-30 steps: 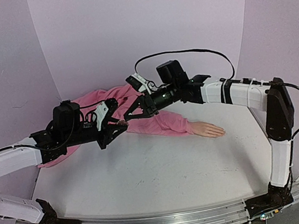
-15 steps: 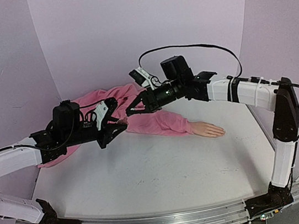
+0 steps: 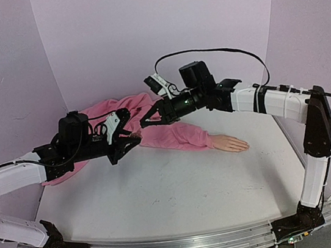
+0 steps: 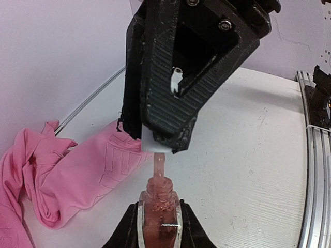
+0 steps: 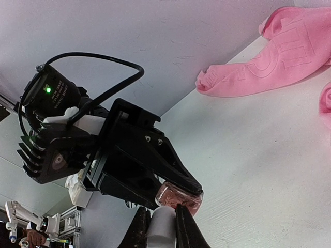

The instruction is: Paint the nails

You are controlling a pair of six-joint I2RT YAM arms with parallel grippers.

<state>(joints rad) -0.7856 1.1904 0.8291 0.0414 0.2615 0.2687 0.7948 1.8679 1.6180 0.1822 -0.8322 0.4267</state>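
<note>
1. My right gripper, clamped on the small pale cap, rose a little, drawing the thin brush from the tiny pinkish glass bottle
2. My left gripper stays clamped on it
3. The nails on the small peach mannequin hand lie well apart; painting comes next

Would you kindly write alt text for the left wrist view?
The left jaws, at the bottom edge, clamp a small pinkish bottle; just above, the right jaws hold its white cap, the brush stem reaching into the neck. Pink cloth lies on the white table.
</note>
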